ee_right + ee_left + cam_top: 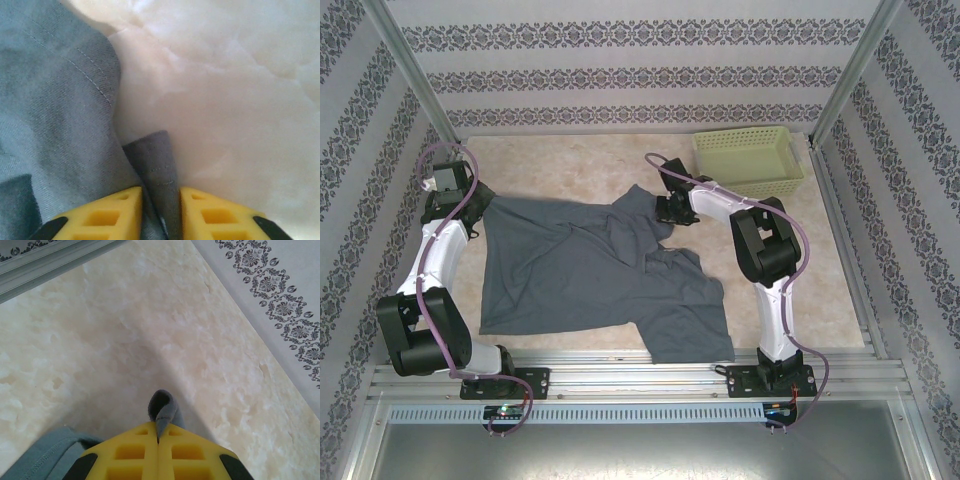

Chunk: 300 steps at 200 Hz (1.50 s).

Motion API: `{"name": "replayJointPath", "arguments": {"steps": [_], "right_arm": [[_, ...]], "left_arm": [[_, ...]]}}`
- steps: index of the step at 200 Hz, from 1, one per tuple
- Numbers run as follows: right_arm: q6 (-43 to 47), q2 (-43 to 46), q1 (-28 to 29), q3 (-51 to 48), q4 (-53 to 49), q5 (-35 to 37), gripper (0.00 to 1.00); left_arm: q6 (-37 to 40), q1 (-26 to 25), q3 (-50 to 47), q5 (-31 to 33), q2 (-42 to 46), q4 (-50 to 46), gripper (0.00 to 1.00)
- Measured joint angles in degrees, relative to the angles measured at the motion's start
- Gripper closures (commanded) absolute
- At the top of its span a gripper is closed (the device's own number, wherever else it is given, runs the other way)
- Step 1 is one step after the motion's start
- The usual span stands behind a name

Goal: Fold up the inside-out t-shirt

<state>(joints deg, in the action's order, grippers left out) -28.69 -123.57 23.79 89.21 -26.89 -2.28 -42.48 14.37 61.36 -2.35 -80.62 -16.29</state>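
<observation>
The slate blue-grey t-shirt (pixel 590 275) lies spread and rumpled across the middle of the table. My left gripper (pixel 478 213) is at its far left corner, shut on a small nub of the cloth (pixel 163 410) that pokes out between the yellow fingers (pixel 130 455). My right gripper (pixel 670 210) is at the shirt's far right part, partly open around a fold of hemmed cloth (pixel 152 165) that stands up between its yellow fingers (pixel 110 215). More of the shirt (pixel 55 100) lies to the left of that gripper.
A light green basket (pixel 748 160) stands at the back right of the table, just beyond my right arm. Metal frame posts and patterned walls (pixel 620 70) enclose the table. Bare marbled tabletop (pixel 580 165) lies behind the shirt.
</observation>
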Motion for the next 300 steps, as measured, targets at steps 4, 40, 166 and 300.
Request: {"name": "replayJointPath", "arguments": {"steps": [4,40,166,300], "right_arm": [[0.0,0.0,-0.1,0.0,0.0,0.0,0.72],[0.3,0.0,-1.6,0.0,0.2,0.0,0.74],[1.7,-4.3,-2.1,6.6,-1.6,0.5,0.69],[2.1,-5.6,3.8,9.3,-6.5,9.2,0.73]], "left_arm": [[0.0,0.0,0.0,0.0,0.0,0.0,1.00],[0.0,0.0,0.0,0.0,0.0,0.0,1.00],[0.0,0.0,0.0,0.0,0.0,0.0,1.00],[0.0,0.0,0.0,0.0,0.0,0.0,1.00]]}}
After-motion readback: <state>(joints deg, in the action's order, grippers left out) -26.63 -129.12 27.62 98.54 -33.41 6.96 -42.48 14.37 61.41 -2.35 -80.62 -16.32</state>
